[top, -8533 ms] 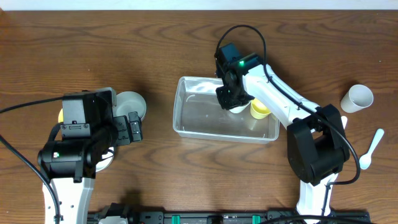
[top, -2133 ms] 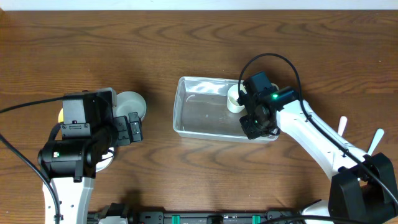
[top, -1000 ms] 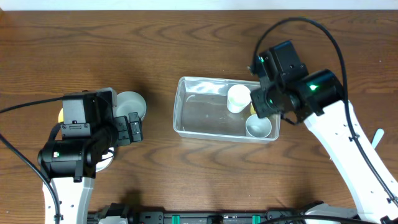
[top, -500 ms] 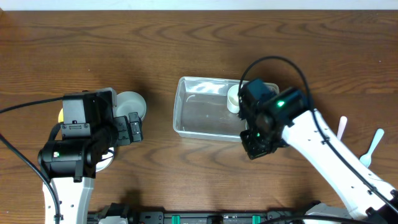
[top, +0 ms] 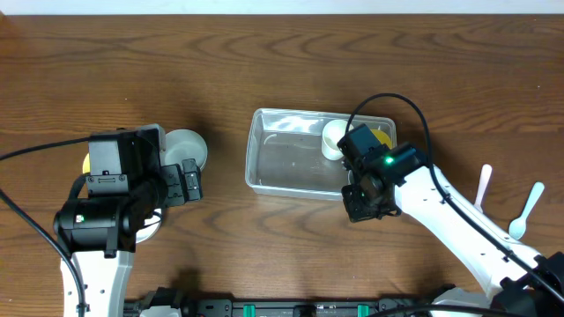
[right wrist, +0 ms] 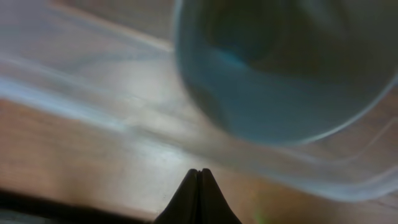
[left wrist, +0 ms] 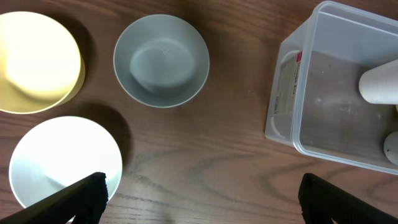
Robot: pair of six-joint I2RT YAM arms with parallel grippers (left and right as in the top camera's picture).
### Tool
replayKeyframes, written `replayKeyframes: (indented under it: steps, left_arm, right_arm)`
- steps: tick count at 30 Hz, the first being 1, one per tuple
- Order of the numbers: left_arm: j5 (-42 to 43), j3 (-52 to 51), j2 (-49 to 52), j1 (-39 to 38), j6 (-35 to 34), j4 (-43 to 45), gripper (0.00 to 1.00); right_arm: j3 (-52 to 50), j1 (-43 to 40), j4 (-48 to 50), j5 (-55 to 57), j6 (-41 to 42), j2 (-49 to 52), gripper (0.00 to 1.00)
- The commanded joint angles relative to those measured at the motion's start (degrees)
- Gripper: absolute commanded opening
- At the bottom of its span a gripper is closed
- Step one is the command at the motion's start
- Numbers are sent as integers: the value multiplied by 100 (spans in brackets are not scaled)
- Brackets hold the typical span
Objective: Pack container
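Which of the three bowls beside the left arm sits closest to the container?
The grey bowl, with only bare wood between it and the container. The yellow bowl and the white bowl both lie farther from it.

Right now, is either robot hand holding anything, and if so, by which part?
Nothing is held. The right hand is shut, fingertips together and empty, beside the container. The left hand is wide open over the table.
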Motion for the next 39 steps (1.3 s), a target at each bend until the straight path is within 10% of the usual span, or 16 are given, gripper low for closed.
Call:
replayKeyframes:
  steps: [1,29,33,39]
  left_arm:
    - [-9,116,22,-24,-50,-2,98]
    - [-9,116,22,-24,-48,0,98]
    - [-9,116,22,-24,-48,-2,98]
    - [-9,116,22,-24,-48,0,98]
  right_arm:
    - [-111,-44,142,492,127,-9,2]
    - [380,79,557,540,103,-728,8]
    - [1043,-291,291,866,326,-1394,44]
    - [1471,-1912,-260,1233,647,-1934,61]
